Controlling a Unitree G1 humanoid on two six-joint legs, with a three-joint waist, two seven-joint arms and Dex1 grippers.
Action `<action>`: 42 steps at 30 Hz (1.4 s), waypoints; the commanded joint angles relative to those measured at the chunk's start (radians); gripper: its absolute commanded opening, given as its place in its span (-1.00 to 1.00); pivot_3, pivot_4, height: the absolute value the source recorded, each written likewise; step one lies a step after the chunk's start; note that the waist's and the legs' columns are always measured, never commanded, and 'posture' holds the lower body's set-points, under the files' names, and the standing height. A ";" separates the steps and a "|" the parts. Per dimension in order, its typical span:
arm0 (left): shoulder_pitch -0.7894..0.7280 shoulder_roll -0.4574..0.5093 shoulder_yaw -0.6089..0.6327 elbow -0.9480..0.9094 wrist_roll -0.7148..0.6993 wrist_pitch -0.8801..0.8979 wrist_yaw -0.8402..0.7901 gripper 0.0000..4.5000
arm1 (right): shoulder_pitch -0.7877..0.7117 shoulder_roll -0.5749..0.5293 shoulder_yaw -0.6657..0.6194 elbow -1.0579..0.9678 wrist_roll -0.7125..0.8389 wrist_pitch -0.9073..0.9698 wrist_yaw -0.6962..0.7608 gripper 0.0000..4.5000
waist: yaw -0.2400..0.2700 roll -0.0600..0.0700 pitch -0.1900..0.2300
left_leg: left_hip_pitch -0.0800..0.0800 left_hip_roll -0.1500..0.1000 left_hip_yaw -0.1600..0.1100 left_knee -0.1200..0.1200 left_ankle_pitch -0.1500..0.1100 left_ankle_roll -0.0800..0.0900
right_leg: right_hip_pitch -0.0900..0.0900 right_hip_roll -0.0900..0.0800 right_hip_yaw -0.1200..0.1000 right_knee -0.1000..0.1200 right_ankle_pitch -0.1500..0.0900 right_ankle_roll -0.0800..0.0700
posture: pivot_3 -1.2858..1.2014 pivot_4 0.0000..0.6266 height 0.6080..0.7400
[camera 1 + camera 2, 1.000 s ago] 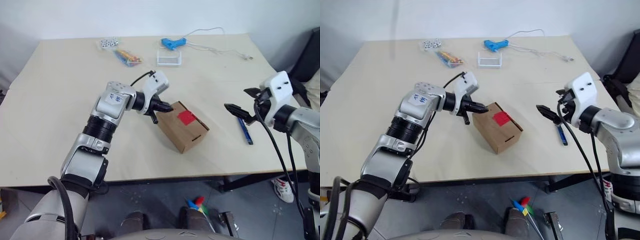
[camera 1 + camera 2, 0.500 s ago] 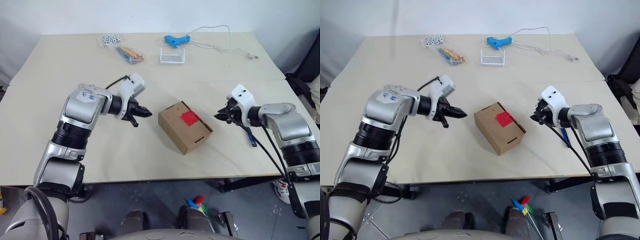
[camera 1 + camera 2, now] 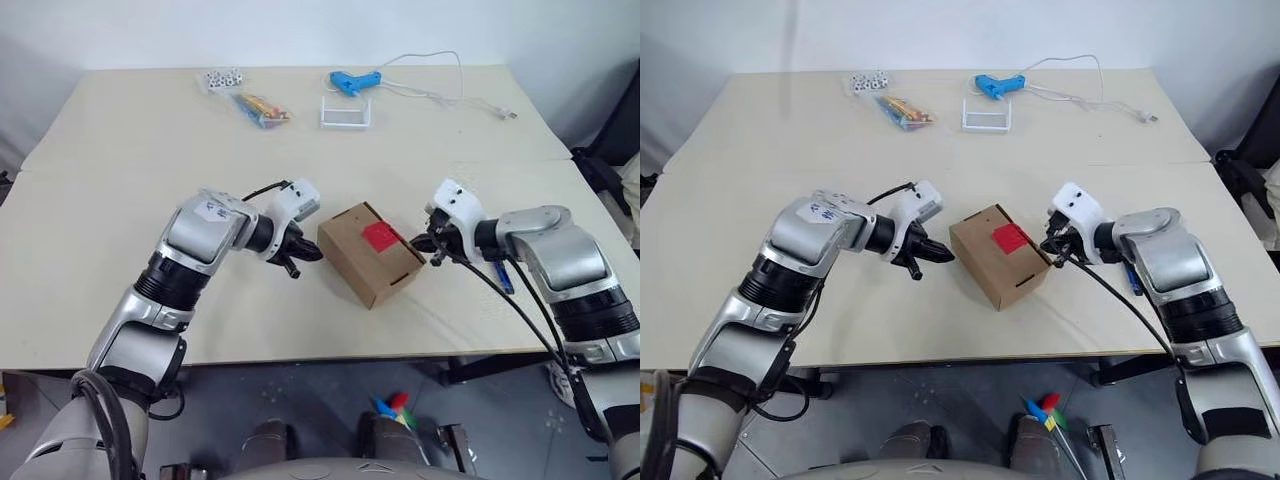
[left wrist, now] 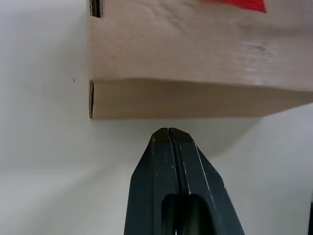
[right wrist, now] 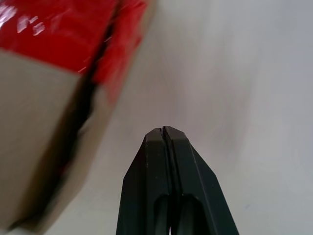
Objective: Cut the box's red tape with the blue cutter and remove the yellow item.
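Note:
The brown box (image 3: 362,262) lies at the table's middle, with the red tape (image 3: 378,236) across its top seam. My left gripper (image 3: 312,255) is shut and empty, its tip just short of the box's left side; the left wrist view shows the closed fingertips (image 4: 167,133) below the box wall (image 4: 195,93). On the box's right, my right gripper (image 3: 422,243) is also shut on nothing, close to the taped end (image 5: 58,29). The blue cutter (image 3: 503,279) lies on the table under my right forearm, partly covered. The yellow item is hidden.
At the far edge of the table lie a light blue glue gun (image 3: 348,83) with its white cord (image 3: 440,97), a clear tray (image 3: 342,113), a bag of coloured sticks (image 3: 258,108) and small white pieces (image 3: 220,79). The table's front edge runs just below the box.
Both arms came down and closed in on the box from either side. The right gripper went from open to shut. The cutter stayed on the table.

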 commanded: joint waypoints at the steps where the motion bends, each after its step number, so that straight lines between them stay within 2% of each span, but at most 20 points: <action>1: -0.024 -0.040 0.017 0.050 0.000 -0.065 0.024 -1.00 | 0.020 -0.027 -0.024 -0.162 0.040 0.099 0.001 -0.99 | 0.001 0.000 0.000 | 0.000 0.000 0.000 0.000 0.000 0.000 | 0.000 0.000 0.000 0.000 0.000 0.000 | 0.03 -0.52 1.00; 10: -0.037 -0.055 0.001 0.118 0.018 -0.132 0.027 -1.00 | 0.061 -0.024 -0.037 -0.329 0.091 0.235 -0.047 -0.99 | 0.003 0.000 0.000 | 0.000 0.000 0.000 0.001 0.000 0.000 | 0.000 0.000 0.000 0.000 0.000 0.000 | 0.03 -0.52 1.00; 19: -0.051 -0.056 -0.004 0.170 0.042 -0.184 0.028 -1.00 | 0.103 0.001 -0.028 -0.357 0.101 0.246 -0.131 -0.99 | 0.002 0.000 0.000 | 0.000 0.000 0.000 0.001 0.000 0.000 | 0.000 0.000 0.000 0.000 0.000 0.000 | 0.03 -0.52 1.00; 26: -0.049 -0.020 -0.002 0.191 0.067 -0.228 0.004 -1.00 | 0.108 -0.077 -0.054 -0.321 0.062 0.142 -0.142 -0.99 | 0.001 0.000 0.000 | 0.000 0.000 0.000 0.001 0.000 0.000 | 0.000 0.000 0.000 0.000 0.000 0.000 | 0.03 -0.52 1.00; 32: -0.068 0.060 0.016 0.264 0.099 -0.364 -0.053 -1.00 | 0.109 -0.171 -0.139 -0.315 0.070 0.123 -0.147 -0.99 | 0.001 0.000 0.000 | 0.000 0.000 0.001 0.001 0.000 0.000 | 0.000 0.000 0.000 0.000 0.000 0.000 | 0.03 -0.52 1.00; 35: -0.092 0.077 0.035 0.296 0.094 -0.446 -0.088 -1.00 | 0.080 -0.166 -0.189 -0.328 0.104 0.195 -0.156 -0.75 | 0.001 0.000 0.000 | 0.000 0.000 0.001 0.001 0.000 0.000 | 0.000 0.000 0.000 0.000 0.000 0.000 | 0.03 -0.52 1.00; 39: -0.117 0.071 0.082 0.250 0.030 -0.541 -0.207 -1.00 | 0.003 -0.092 -0.292 -0.382 0.222 0.415 -0.184 -0.15 | 0.001 -0.001 0.000 | 0.000 0.000 0.001 0.001 0.000 0.000 | 0.000 0.000 0.000 0.000 0.000 0.000 | 0.03 -0.52 1.00; 42: -0.127 0.060 0.088 0.226 0.000 -0.566 -0.290 -1.00 | -0.049 -0.038 -0.320 -0.388 0.260 0.533 -0.228 0.29 | 0.001 0.000 0.000 | 0.000 0.000 0.000 0.001 0.000 0.000 | 0.000 0.000 0.000 0.001 0.000 0.000 | 0.03 -0.52 1.00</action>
